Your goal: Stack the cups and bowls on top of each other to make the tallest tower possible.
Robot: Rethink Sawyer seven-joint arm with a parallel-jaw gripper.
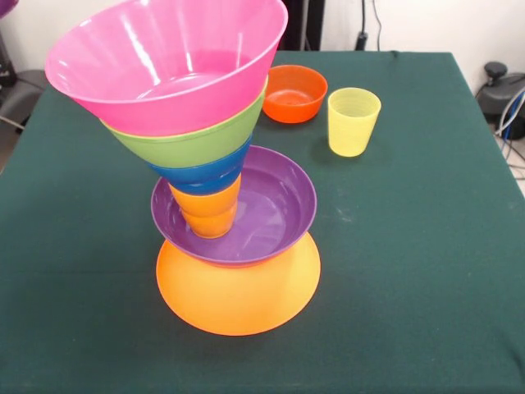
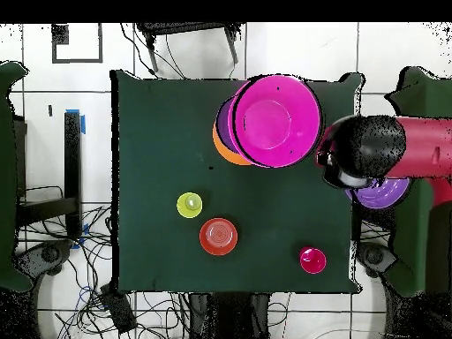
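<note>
You're looking at the tower [image 1: 221,180] near the middle of the green-clothed table [image 1: 426,271] in the front view. From the bottom up it goes: the yellow-orange bowl [image 1: 238,300] turned upside down, a purple bowl [image 1: 275,209] sitting upright on it, an orange cup [image 1: 209,212] standing in the purple bowl, then the small blue bowl [image 1: 201,176], the green bowl [image 1: 189,146] and the big pink bowl [image 1: 164,66] on top, each wider than the one below. The upper part leans toward 10 o'clock.

At about 1 o'clock from the tower you have the orange-red bowl [image 1: 294,93], and just beside it toward 3 o'clock the translucent yellow cup [image 1: 353,121], upright and apart from it.

In the overhead view, the red-pink cup [image 2: 312,259] stands near the table's 5 o'clock corner. The arm [image 2: 388,150] reaches in from 3 o'clock, with a second purple bowl [image 2: 384,192] partly showing under it at the table's edge. The gripper is closed and points nearly straight down; it is at the end of the arm, well above the table.
</note>
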